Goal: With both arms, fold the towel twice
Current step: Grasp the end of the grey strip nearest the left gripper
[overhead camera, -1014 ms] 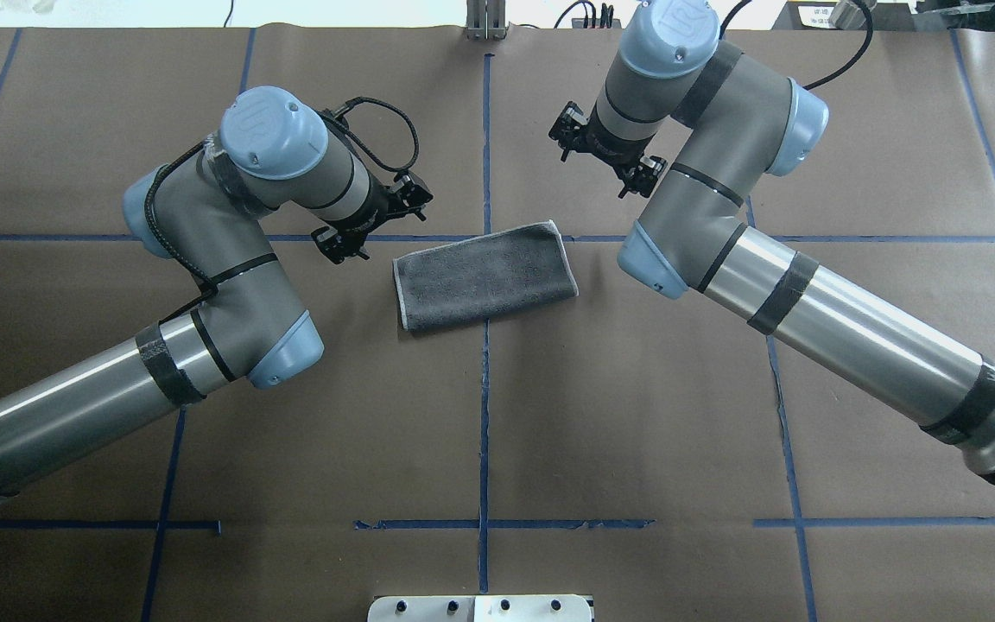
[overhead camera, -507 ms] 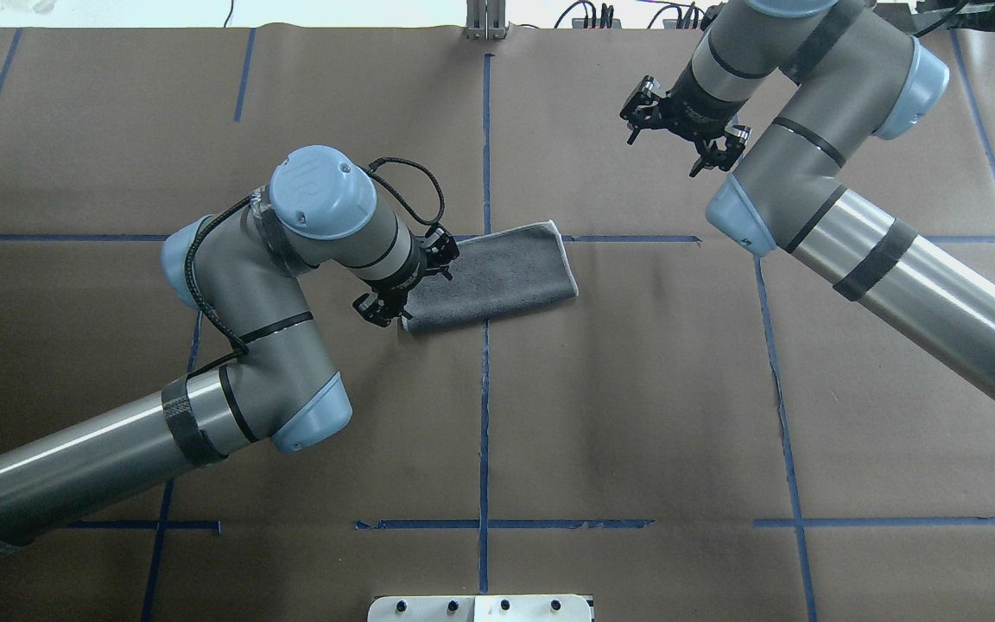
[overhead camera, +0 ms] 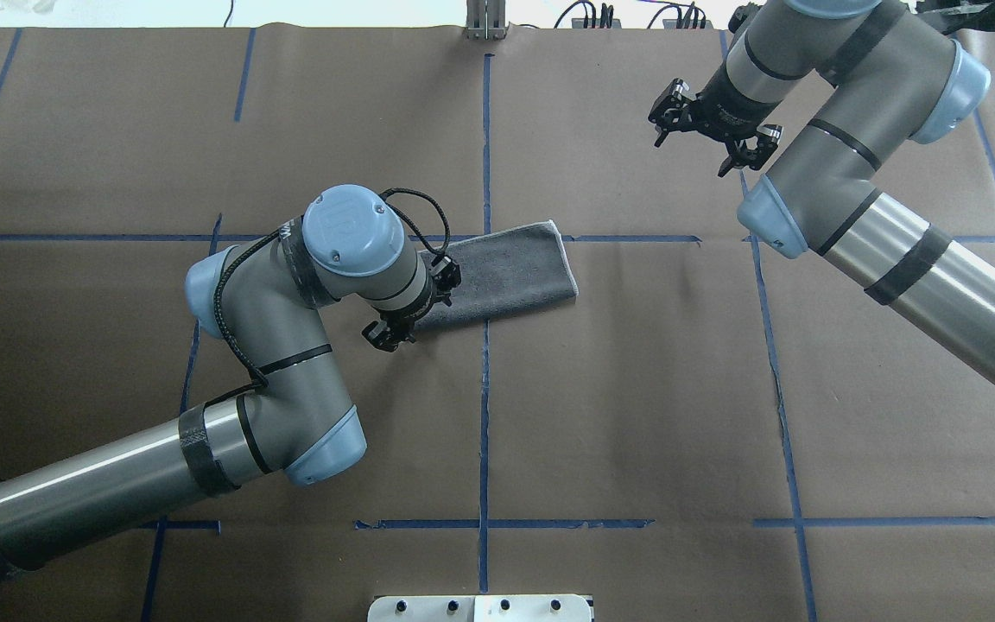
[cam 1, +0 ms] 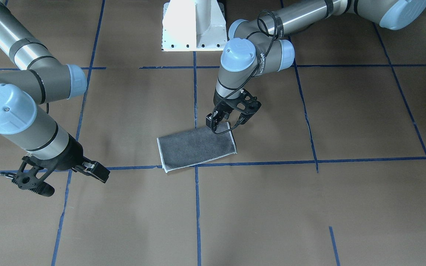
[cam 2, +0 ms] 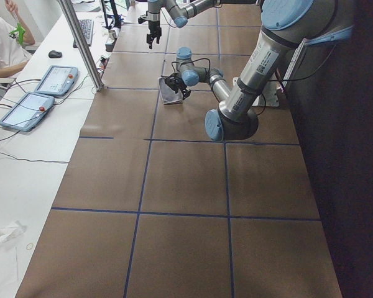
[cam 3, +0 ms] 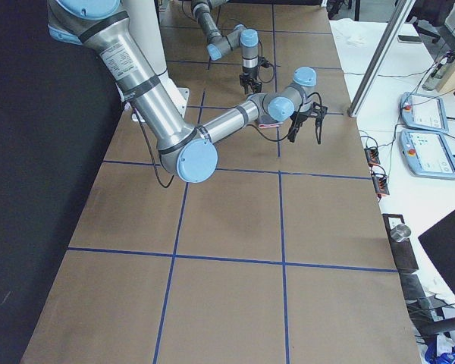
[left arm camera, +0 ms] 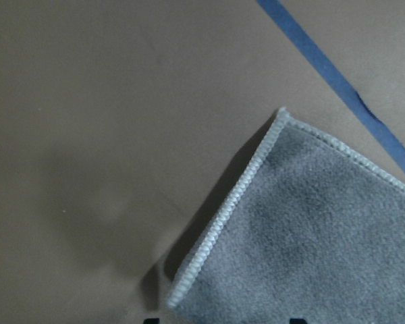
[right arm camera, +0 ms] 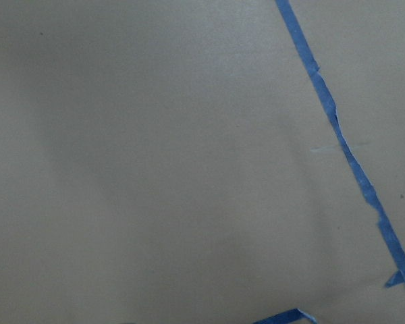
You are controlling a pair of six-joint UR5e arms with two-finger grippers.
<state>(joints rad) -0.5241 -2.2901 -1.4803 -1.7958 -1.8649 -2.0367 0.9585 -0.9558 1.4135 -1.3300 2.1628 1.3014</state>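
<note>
The towel lies flat on the brown table, folded into a rectangle with its grey face up and pale edging; no pink shows. It also shows in the front view and the left wrist view. My left gripper is open and low over the towel's left end, its fingers straddling the corner nearest the robot. My right gripper is open and empty, well off to the far right of the towel, above bare table.
Blue tape lines divide the brown paper table cover. The white pedestal stands at the robot's side. A metal post sits at the far edge. Tablets lie on the side desk.
My left arm has moved back toward me until its gripper sits over the towel's left end. My right arm has pulled away to the far right. The towel has not moved.
</note>
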